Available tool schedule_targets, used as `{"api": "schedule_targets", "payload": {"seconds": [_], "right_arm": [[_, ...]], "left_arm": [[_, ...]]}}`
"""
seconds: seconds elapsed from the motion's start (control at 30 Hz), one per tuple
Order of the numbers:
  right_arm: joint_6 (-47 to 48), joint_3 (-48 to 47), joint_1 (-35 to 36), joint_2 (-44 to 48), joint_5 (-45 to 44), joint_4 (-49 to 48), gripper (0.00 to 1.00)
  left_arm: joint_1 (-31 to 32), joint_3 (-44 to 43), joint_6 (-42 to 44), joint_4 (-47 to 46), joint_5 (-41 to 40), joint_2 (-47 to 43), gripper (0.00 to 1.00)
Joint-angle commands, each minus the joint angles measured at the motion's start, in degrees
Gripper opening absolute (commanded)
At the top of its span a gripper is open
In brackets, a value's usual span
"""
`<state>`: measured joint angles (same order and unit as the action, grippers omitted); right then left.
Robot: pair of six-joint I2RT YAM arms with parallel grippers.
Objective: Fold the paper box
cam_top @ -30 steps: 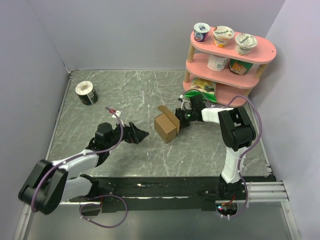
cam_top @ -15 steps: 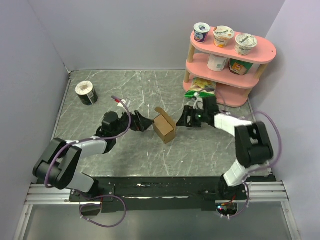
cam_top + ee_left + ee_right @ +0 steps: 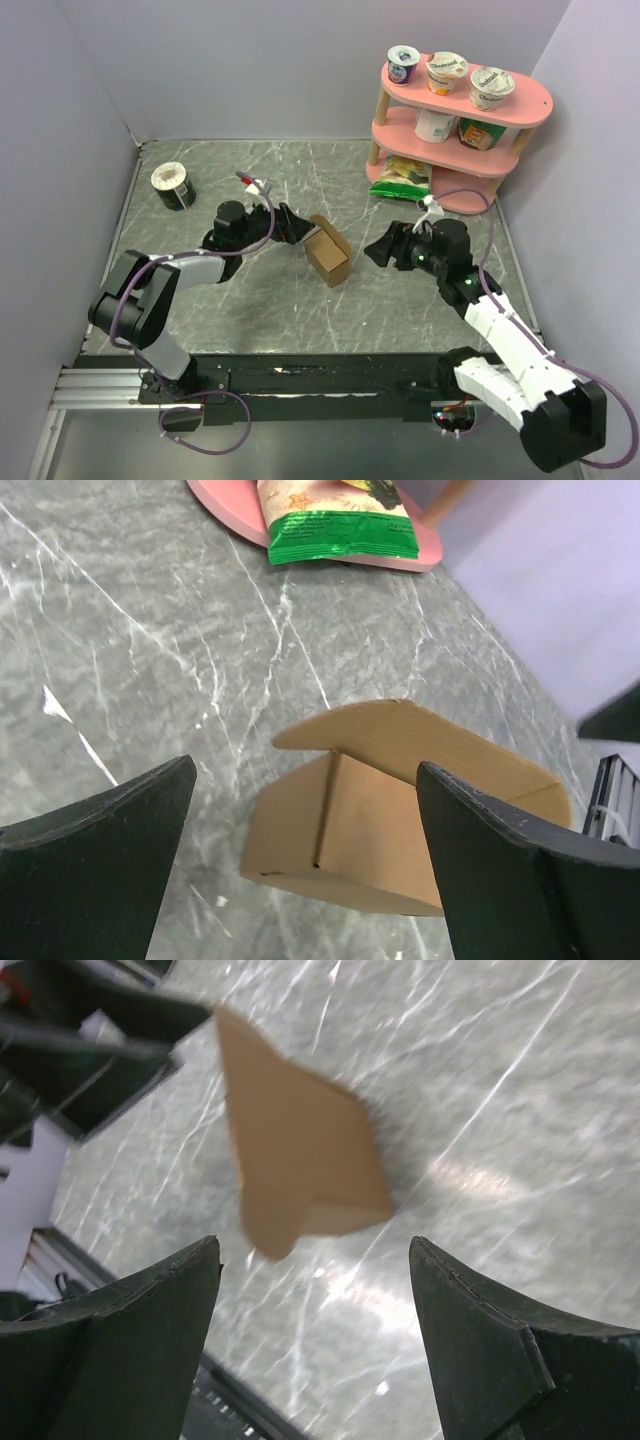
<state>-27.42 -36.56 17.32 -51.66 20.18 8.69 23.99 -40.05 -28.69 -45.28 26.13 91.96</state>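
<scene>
Fingers (image 3: 100, 840) of the left gripper (image 3: 297, 227) are spread wide with nothing held; right gripper (image 3: 374, 250) is also gaping and empty. Marble table (image 3: 270, 320) looks slick, so expect anything light to skid when pushed. Pink shelf (image 3: 520, 105) at the back right is well apart from the work, so no clearance worry there. Paper box (image 3: 330, 262) stands near the table's middle, between the two grippers. Left tips are just beside its upper left edge, can't tell if touching. Right gripper is clearly off it, with bare table between. Body reads as a cuboid, walls up. Lid flap (image 3: 420, 742) is the open item: raised and standing along the box's right side, on the right gripper's side, with closed cardboard faces showing in front of it in the left wrist view. My read: the step in hand is closing that lid. To do it well, bring the right gripper in first as a backstop, low against the right-hand wall, so the box can't slide or tip. Then put a left finger on the flap near its free edge, not the hinge. Push down and slightly inward so the rounded lip tucks inside the wall instead of riding over it. Keep force light, since thin cardboard will likely crease or cave. Main risk: a one-sided push just shoves the box across the marble.
</scene>
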Motion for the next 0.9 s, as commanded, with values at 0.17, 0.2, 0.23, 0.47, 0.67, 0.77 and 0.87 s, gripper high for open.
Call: {"api": "schedule_targets", "payload": {"seconds": [0.17,0.2,0.23,0.47,0.67,0.77,0.87], "right_arm": [[-5.5,-10.4,16.4,-5.4,-22.3,11.5,0.77],[-5.3,-11.8,18.4,-6.5,-22.8,11.4,0.76],[-5.2,-12.6,19.8,-8.9,-23.7,11.1,0.75],[-5.3,-17.3,23.8,-17.4,-33.1,13.8,0.69],[-4.5,-18.5,24.7,-22.3,-33.9,13.8,0.47],[-3.4,-18.9,24.9,-23.7,-35.0,14.2,0.33],[-1.2,-19.0,24.8,-24.6,-35.1,13.2,0.29]], "left_arm": [[-1.8,-2.0,2.1,-1.2,4.0,0.4,0.99],[-1.8,-1.6,2.1,-1.0,3.8,0.3,0.99],[-1.8,-1.6,2.0,-0.9,3.4,0.2,0.99],[-1.8,0.5,2.1,1.2,0.7,-3.1,0.99],[-1.8,2.4,2.8,3.3,-0.8,-5.8,0.99],[-1.8,3.4,3.0,4.1,-1.9,-7.2,0.99],[-1.8,4.5,2.9,4.6,-2.2,-8.9,0.99]]}}
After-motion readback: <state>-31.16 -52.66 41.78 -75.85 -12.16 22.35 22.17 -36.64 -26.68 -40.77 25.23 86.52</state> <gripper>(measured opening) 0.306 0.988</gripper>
